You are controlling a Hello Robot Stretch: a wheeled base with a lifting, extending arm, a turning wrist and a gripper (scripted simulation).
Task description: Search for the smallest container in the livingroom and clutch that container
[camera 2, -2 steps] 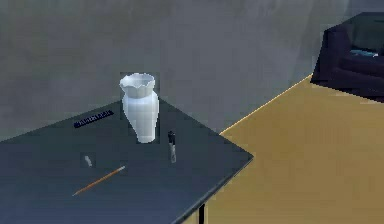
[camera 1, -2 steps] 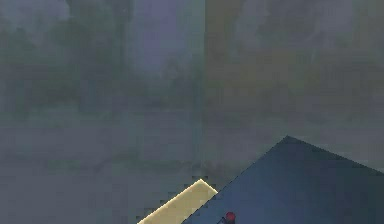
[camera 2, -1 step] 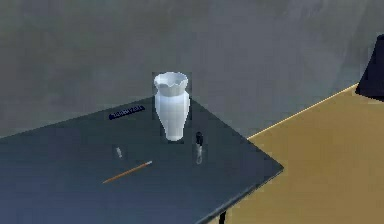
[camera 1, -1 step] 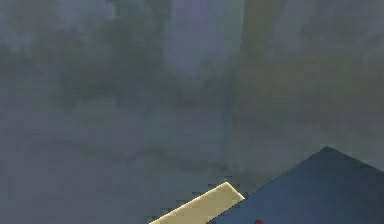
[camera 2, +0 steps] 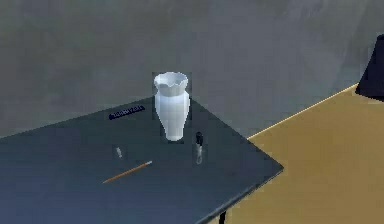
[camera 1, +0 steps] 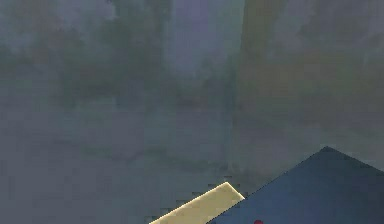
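Observation:
A white vase with a wavy rim stands upright near the far right part of a dark table in the arm side view. Just right of it and nearer the table's edge stands a small dark bottle-like thing. A tiny grey thing stands left of the vase. In the forward view the same dark table's corner rises from the bottom right.
A thin pencil-like stick lies on the table, and a flat dark thing lies by its far edge. Tan floor spreads right of the table. Grey wall stands close ahead. A dark object juts in at the right edge.

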